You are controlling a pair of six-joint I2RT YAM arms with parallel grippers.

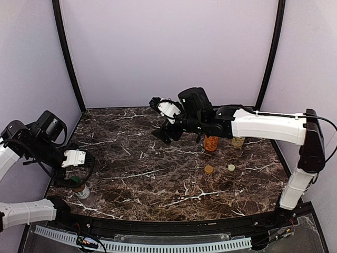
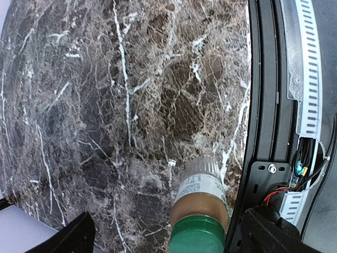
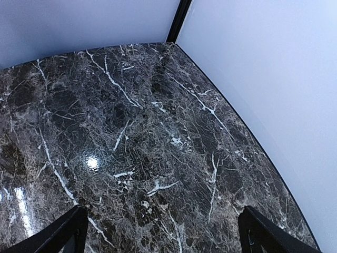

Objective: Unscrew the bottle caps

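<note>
Left gripper (image 2: 167, 233) directly above green-capped bottle (image 2: 202, 196)

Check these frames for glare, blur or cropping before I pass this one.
Right wrist: a few bright glare spots on the marble table, otherwise sharp. Left wrist: the green-capped bottle is cropped by the bottom edge, its cap slightly soft. Top external: even, diffuse light, no harsh shadows, a little grainy.

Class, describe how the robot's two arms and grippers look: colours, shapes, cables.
Both have white segments joined by black rounded joints. A black cable runs along the right arm; black cables loop beside the left arm. The left gripper and right gripper each carry a white block and black fingers.
</note>
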